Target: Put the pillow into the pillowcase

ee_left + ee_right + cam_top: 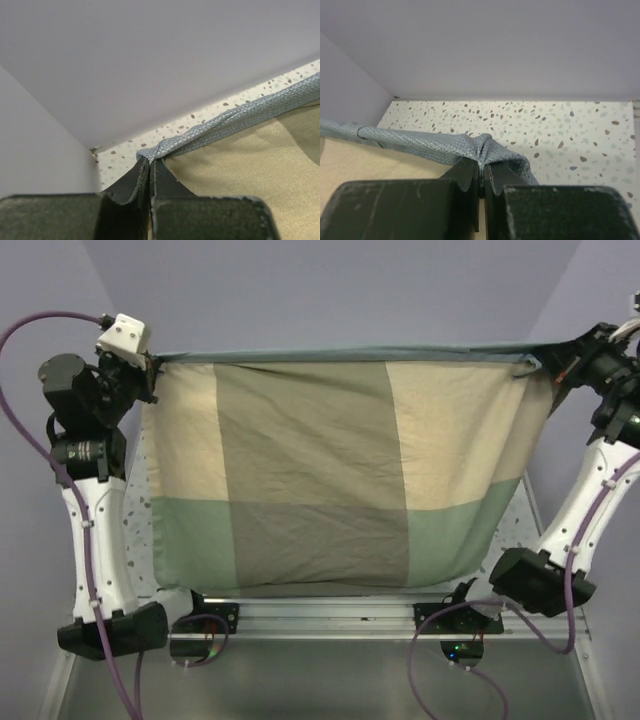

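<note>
The pillowcase [330, 470] hung spread like a curtain over the counter [138, 525], reaching nearly from its left edge to its right edge, with the block-patterned face toward the overhead camera. The left claw [150, 365] was clamped on 1 upper corner of the grey-blue hem and the right claw [530, 362] on the other, each pinched together on cloth in its wrist view. The pillow was nowhere visible. Whether it lay inside or behind the cloth could not be told, but no clear bulge showed, so insertion looked undone. The counter was pale speckled stone, and plain lavender-grey walls [330, 290] enclosed it on 3 sides.
</note>
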Robot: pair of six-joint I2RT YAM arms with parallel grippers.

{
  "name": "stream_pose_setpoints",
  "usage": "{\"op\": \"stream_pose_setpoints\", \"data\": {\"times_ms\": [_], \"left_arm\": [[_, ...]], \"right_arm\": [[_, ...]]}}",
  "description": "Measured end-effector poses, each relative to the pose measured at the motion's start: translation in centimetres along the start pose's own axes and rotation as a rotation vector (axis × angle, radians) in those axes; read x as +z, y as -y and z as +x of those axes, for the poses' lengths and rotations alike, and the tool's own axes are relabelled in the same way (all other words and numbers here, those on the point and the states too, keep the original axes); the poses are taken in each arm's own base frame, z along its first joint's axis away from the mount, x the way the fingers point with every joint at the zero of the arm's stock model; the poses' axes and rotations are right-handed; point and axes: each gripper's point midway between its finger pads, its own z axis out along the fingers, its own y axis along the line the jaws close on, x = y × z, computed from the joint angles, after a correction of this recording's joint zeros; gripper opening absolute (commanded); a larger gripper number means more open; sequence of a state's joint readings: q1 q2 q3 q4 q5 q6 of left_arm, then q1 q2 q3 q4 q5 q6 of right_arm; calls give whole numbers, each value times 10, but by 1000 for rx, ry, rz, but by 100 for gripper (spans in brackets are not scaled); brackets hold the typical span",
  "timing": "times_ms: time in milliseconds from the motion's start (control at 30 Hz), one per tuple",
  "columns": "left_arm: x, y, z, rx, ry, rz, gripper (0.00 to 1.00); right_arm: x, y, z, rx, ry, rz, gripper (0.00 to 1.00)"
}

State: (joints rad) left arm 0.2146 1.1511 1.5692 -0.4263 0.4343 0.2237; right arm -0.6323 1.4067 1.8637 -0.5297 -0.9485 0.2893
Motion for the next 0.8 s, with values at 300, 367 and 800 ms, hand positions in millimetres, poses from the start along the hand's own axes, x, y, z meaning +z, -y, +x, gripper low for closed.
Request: {"op": "stream_pose_setpoints", "data": {"times_ms": [300, 367, 800], "left_arm": [[121, 9, 217, -222, -410, 86, 13], [153, 14, 261, -240, -498, 99, 50], [204, -19, 299, -225, -659, -11, 100]], "right_arm": [[149, 88, 191, 97, -399, 147, 11], [183, 111, 227, 95, -472, 208, 68], [178, 206, 209, -123, -494, 538, 99]]}}
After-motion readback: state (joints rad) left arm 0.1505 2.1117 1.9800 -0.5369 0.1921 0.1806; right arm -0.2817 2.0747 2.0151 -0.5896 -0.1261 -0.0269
